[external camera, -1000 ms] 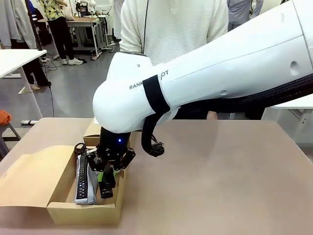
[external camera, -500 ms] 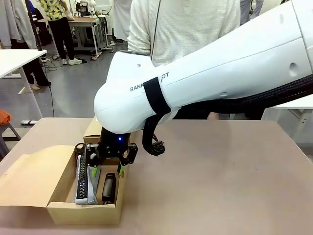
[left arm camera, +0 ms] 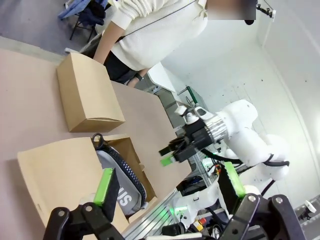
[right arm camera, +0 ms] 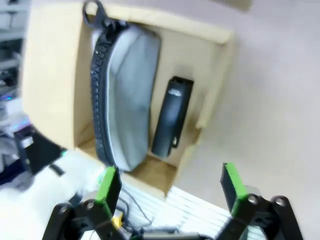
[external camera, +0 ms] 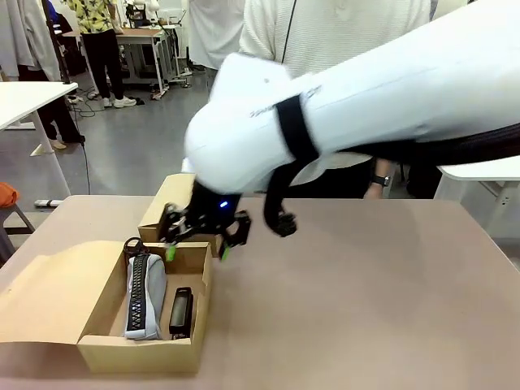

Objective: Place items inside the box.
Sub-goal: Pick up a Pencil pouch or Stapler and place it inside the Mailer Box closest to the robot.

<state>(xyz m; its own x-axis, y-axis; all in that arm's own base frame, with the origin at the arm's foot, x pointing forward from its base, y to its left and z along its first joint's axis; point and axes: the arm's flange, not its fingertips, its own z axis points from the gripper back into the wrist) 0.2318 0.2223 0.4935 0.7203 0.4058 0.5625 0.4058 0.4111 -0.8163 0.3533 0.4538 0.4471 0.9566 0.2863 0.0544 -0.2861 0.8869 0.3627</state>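
Observation:
The open cardboard box (external camera: 138, 355) stands at the table's front left. Inside it a grey zip pouch (external camera: 145, 294) lies lengthwise, and a black stapler (external camera: 180, 313) lies along its right side. My right gripper (external camera: 197, 250) hangs open and empty above the box's far end. Looking down from the right wrist, the pouch (right arm camera: 126, 112) and the stapler (right arm camera: 171, 117) rest side by side in the box (right arm camera: 221, 82), beyond my right gripper (right arm camera: 170, 181). My left gripper (left arm camera: 168, 182) is open and empty, high up, off to the side of the box.
A smaller closed cardboard box (external camera: 166, 205) sits just behind the open one, also seen as the closed box (left arm camera: 87, 92). The open box's lid flap (external camera: 41, 292) spreads to the left. A person (external camera: 341, 32) stands at the far side. Bare tabletop (external camera: 366, 301) lies to the right.
My right gripper has opened and let go of the stapler, which now lies in the box beside the pouch. The gripper has risen and drawn back toward the far side.

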